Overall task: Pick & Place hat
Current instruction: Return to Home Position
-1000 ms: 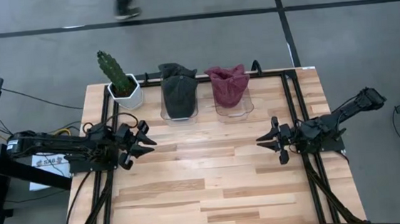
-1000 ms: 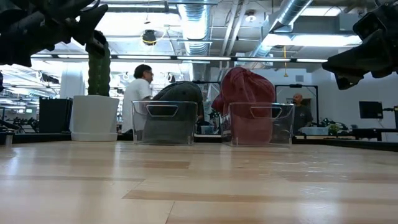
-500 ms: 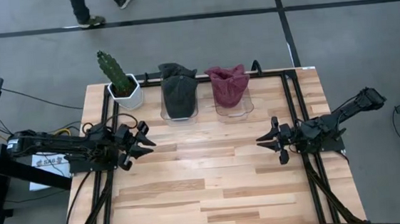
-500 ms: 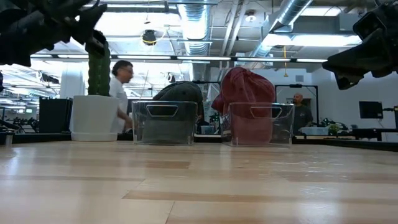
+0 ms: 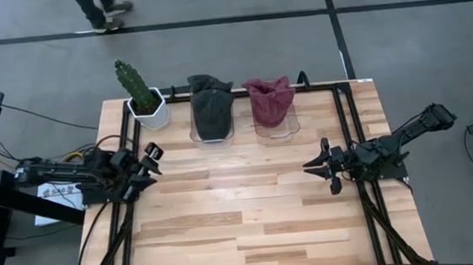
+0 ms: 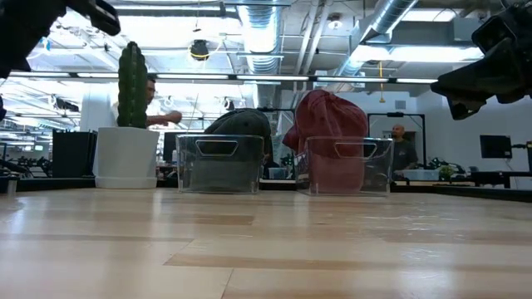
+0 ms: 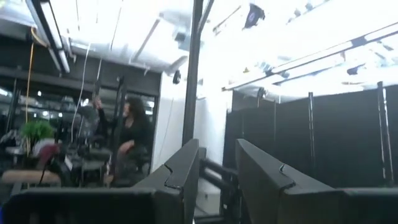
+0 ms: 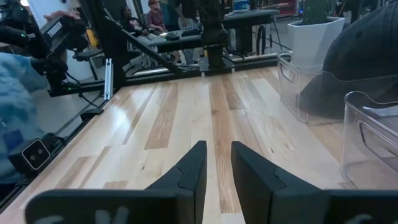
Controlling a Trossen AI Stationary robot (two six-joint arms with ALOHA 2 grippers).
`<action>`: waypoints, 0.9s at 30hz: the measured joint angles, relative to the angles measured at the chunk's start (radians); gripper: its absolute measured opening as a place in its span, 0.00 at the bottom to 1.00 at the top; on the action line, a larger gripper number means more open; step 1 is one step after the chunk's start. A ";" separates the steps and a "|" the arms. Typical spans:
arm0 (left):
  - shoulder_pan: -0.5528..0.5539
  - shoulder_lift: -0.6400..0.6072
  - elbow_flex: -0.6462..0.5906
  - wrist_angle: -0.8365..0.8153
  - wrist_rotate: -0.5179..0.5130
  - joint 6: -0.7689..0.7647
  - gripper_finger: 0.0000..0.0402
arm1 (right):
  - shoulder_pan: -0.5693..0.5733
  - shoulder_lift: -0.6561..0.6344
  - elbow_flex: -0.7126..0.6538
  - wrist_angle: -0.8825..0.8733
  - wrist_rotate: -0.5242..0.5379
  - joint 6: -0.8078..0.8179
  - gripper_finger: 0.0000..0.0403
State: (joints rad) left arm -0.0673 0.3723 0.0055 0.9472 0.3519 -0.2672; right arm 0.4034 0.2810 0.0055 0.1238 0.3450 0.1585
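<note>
Left gripper (image 5: 150, 156): at the left edge of the table (image 5: 244, 225), tipped upward, fingers slightly apart, empty. Right gripper (image 5: 319, 165): near the right edge, fingers narrowly parted, empty. Black caps (image 5: 211, 109) fill the left bin (image 5: 195, 137), their number unclear. A red cap (image 5: 269, 98) sits in the right bin (image 5: 294, 128). A person (image 5: 96, 8) is cut off beyond the table.

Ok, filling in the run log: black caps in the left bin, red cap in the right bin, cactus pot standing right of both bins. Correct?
No: the high view shows the cactus pot left of both bins. The rest holds: black caps in the left bin, red cap in the right bin.
</note>
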 joint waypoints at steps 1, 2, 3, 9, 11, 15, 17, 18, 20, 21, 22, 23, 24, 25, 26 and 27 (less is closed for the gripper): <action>0.000 -0.011 0.000 0.000 0.000 0.000 0.26 | 0.000 0.000 0.000 0.000 0.000 0.000 0.16; 0.000 -0.021 0.000 0.000 0.000 0.000 0.26 | 0.000 0.000 0.000 0.000 0.000 0.000 0.16; 0.000 -0.027 0.000 0.001 0.000 0.000 0.26 | 0.000 0.000 0.000 0.000 0.000 0.000 0.16; 0.000 -0.033 0.000 0.003 0.000 0.000 0.26 | 0.000 0.000 0.000 0.000 0.000 0.000 0.16; 0.000 -0.033 0.000 0.003 0.000 0.000 0.26 | 0.000 0.000 0.000 0.000 0.000 0.000 0.16; 0.000 -0.032 0.000 0.003 0.000 0.000 0.26 | 0.000 0.000 0.000 0.000 0.000 0.000 0.16; 0.000 -0.032 0.000 0.003 0.000 0.000 0.26 | 0.000 0.000 0.000 0.000 0.000 0.000 0.16; 0.000 -0.031 0.000 0.003 0.000 0.000 0.26 | 0.000 0.000 0.000 0.000 0.000 0.000 0.16; 0.000 -0.031 0.000 0.003 0.000 0.000 0.26 | 0.000 0.000 0.000 0.000 0.000 0.000 0.16; 0.000 -0.031 0.000 0.003 0.000 0.000 0.26 | 0.000 0.000 0.000 0.000 0.000 0.000 0.16; 0.000 -0.031 0.000 0.003 0.000 0.000 0.26 | 0.000 0.000 0.000 0.000 0.000 0.000 0.16; 0.000 -0.031 0.000 0.003 0.000 0.000 0.26 | 0.000 0.000 0.000 0.000 0.000 0.000 0.16; 0.000 -0.031 0.000 0.003 0.000 0.000 0.26 | 0.000 0.000 0.000 0.000 0.000 0.000 0.16; 0.000 -0.031 0.000 0.003 0.000 0.000 0.26 | 0.000 0.000 0.000 0.000 0.000 0.000 0.16; 0.000 -0.031 0.000 0.003 0.000 0.000 0.26 | 0.000 0.000 0.000 0.000 0.000 0.000 0.16; 0.000 -0.031 0.000 0.003 0.000 0.000 0.26 | 0.000 0.000 0.000 0.000 0.000 0.000 0.16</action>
State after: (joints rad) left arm -0.0673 0.3408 0.0055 0.9504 0.3519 -0.2672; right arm 0.4034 0.2810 0.0051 0.1234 0.3450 0.1585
